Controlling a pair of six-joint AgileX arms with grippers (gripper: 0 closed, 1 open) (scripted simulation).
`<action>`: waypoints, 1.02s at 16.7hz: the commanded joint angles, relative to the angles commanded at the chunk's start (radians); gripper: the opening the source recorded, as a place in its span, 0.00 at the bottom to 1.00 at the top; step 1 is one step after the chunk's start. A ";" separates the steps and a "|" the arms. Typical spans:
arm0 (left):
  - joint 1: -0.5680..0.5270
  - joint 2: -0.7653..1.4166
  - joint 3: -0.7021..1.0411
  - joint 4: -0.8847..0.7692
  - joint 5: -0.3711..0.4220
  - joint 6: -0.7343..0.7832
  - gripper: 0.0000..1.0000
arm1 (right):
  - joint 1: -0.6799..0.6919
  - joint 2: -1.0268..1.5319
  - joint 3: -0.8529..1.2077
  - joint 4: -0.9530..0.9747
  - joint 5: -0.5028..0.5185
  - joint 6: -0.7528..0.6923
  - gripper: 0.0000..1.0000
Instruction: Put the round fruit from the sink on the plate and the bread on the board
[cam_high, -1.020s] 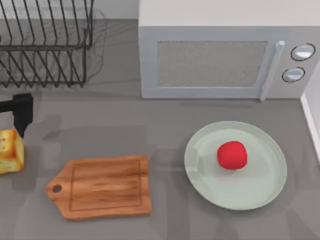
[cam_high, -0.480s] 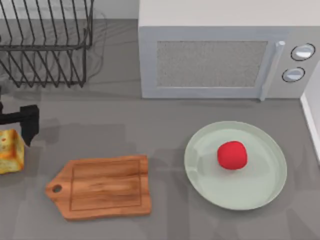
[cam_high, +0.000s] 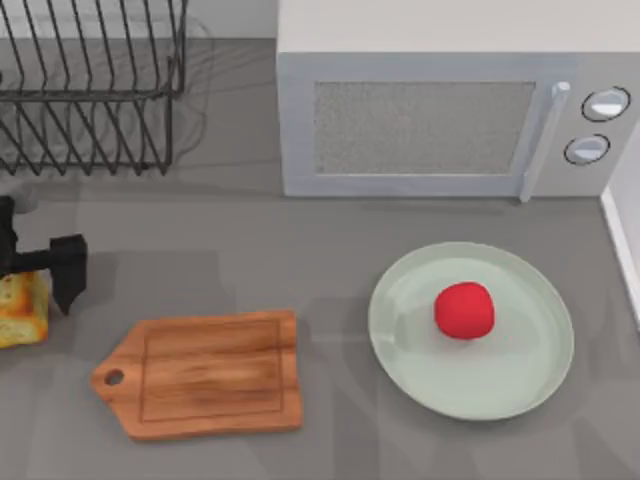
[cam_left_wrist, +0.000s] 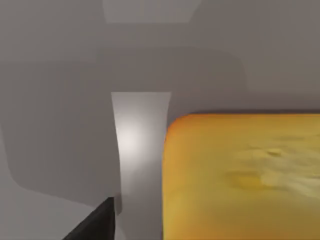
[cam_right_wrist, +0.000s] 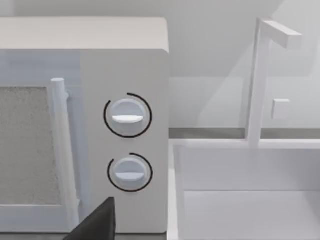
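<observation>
A: Where are the task's things located, taking the board (cam_high: 205, 373) as landmark?

B: The bread (cam_high: 20, 312) is seen to the left of the board, apart from it, at the left edge of the desk (cam_high: 250, 260). The round fruit (cam_high: 464, 310) is already laid on the plate (cam_high: 400, 345), which stands to the right of the board. The board itself is bare.

A: What is shown of the left hand (cam_high: 35, 270)?

B: It is placed at the bread, up and to the left of the board's handle end. One dark finger is seen just beside the loaf's right face; whether the loaf is gripped cannot be told. In the left wrist view the bread (cam_left_wrist: 240, 175) is seen very near the camera.

A: How is the bread judged to handle?

B: It is judged light, soft and crushable, with a dry, toasted crust that should not slip. A gentle hold across two flat opposite faces is advised.

A: And the surroundings?

B: A smooth grey desk is shown. Beyond the board stand a microwave (cam_high: 450, 110) and, to its left, a wire rack (cam_high: 90, 90). The sink (cam_right_wrist: 250, 200) is seen beside the microwave (cam_right_wrist: 125, 130) in the right wrist view, where the right arm is parked.
</observation>
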 joint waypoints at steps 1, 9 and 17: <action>0.000 0.000 0.000 0.000 0.000 0.000 0.92 | 0.000 0.000 0.000 0.000 0.000 0.000 1.00; 0.000 0.000 0.000 0.000 0.000 0.000 0.32 | 0.000 0.000 0.000 0.000 0.000 0.000 1.00; 0.000 0.000 0.000 0.000 0.000 0.000 0.00 | 0.000 0.000 0.000 0.000 0.000 0.000 1.00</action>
